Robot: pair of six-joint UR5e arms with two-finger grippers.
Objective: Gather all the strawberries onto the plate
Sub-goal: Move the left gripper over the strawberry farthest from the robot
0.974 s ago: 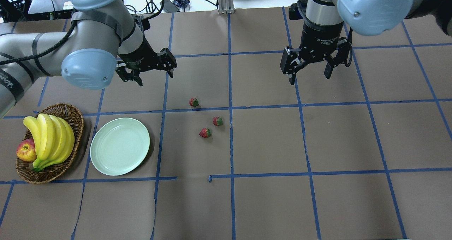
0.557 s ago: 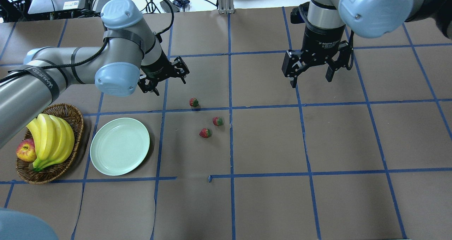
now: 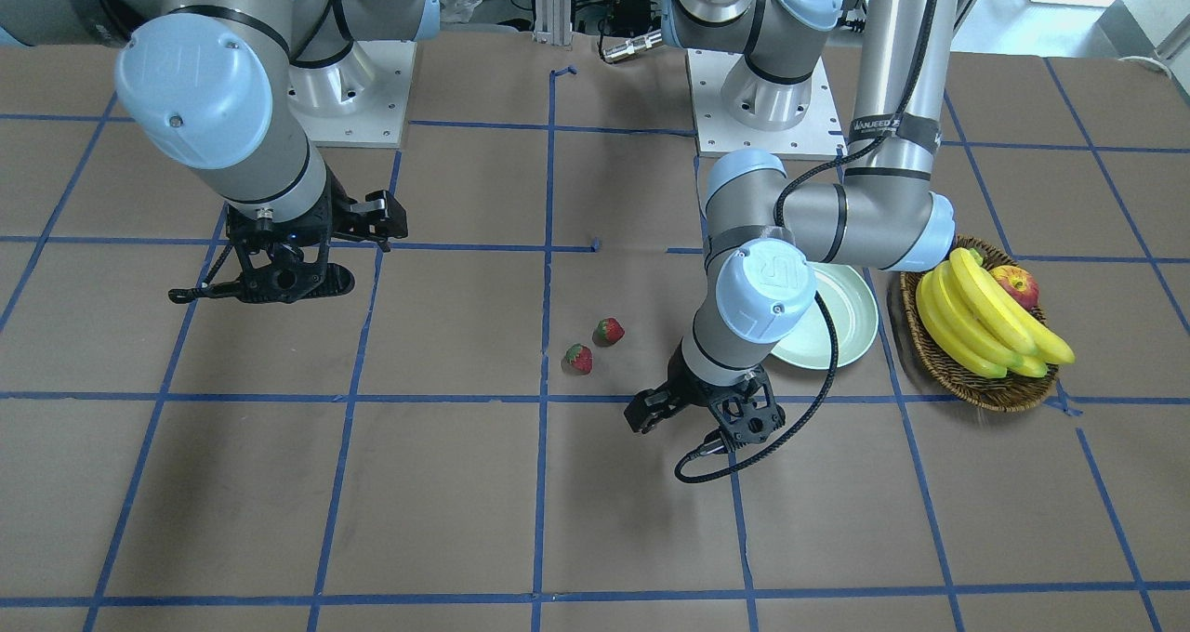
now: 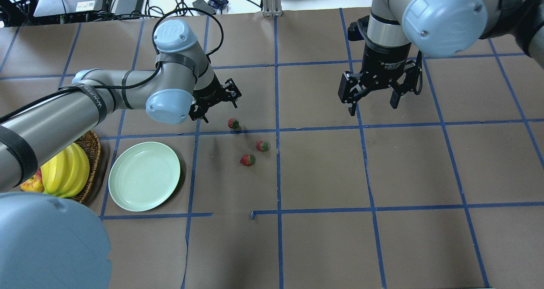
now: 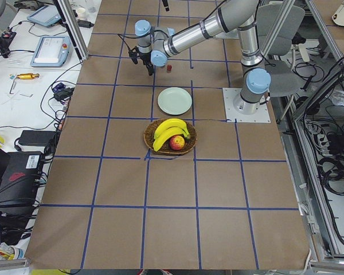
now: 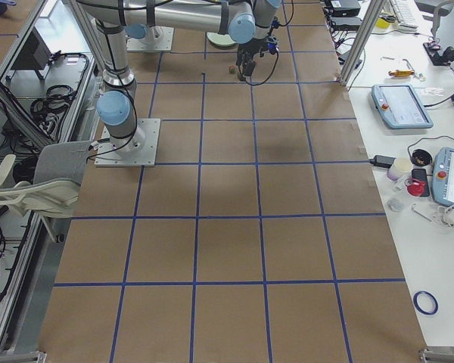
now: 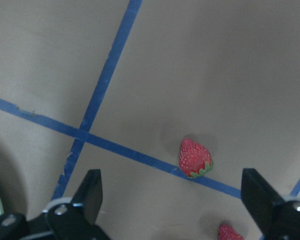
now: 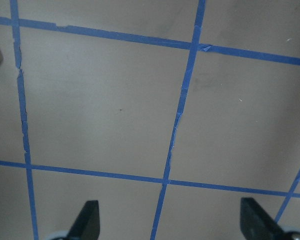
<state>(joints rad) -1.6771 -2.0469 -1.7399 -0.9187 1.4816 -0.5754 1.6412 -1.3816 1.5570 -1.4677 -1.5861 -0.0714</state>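
Three small red strawberries lie on the brown table near its middle: the far one (image 4: 233, 123), a middle one (image 4: 262, 145) and a near one (image 4: 247, 160). The pale green plate (image 4: 144, 176) sits to their left and holds nothing. My left gripper (image 4: 219, 106) is open and hangs just beyond and left of the far strawberry. In the left wrist view that strawberry (image 7: 195, 158) lies on a blue tape line between the spread fingers (image 7: 87, 197), ahead of them. My right gripper (image 4: 372, 104) is open and empty over bare table, far right of the berries.
A brown wicker basket (image 4: 91, 148) with bananas (image 4: 63, 174) and an apple (image 4: 32, 185) stands left of the plate, partly hidden by my left arm. Blue tape lines grid the table. In the front view the left arm covers part of the plate (image 3: 846, 321).
My left arm has swung right and down, bringing its open gripper from higher up beyond the plate to beside the far strawberry. The right gripper has barely moved.
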